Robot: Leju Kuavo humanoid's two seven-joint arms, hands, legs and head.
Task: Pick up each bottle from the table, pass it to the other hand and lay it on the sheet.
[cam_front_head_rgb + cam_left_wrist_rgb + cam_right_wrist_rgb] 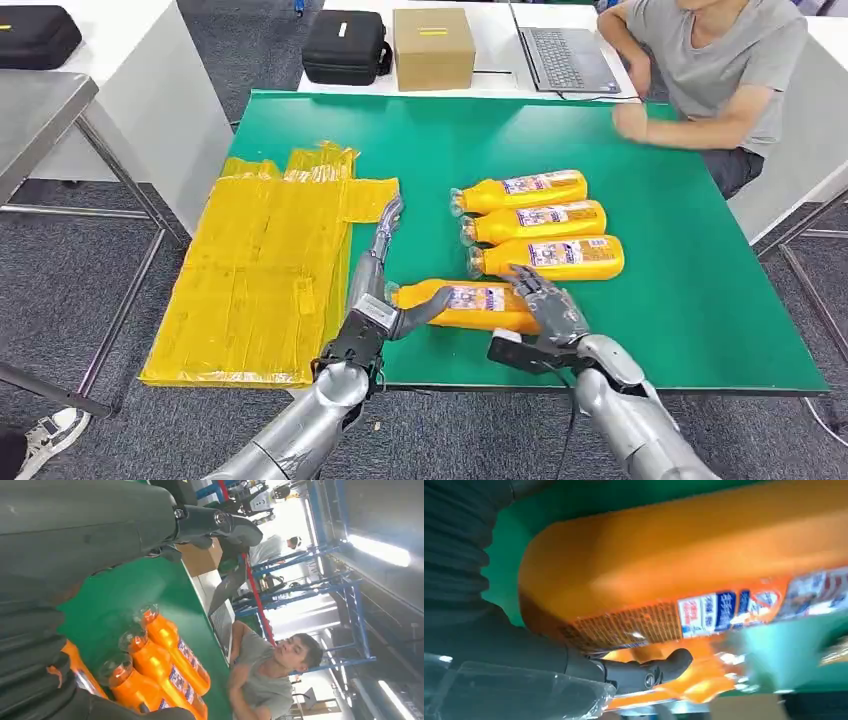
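Four orange bottles lie on the green table (690,300). The nearest bottle (465,305) is by the front edge, and my right hand (545,305) is open over its base end. In the right wrist view this bottle (684,565) lies against the palm with the thumb (644,672) under it. My left hand (385,285) is at the bottle's neck end with fingers stretched out straight and the thumb over the body by the label. The same bottle (75,662) shows beside its palm. The yellow sheet (265,280) lies to the left.
Three more bottles (525,190) (540,220) (555,258) lie in a row behind the nearest one, caps to the left. A person (715,70) sits at the far right corner. A laptop (565,55), cardboard box (432,45) and black case (345,45) stand behind the table.
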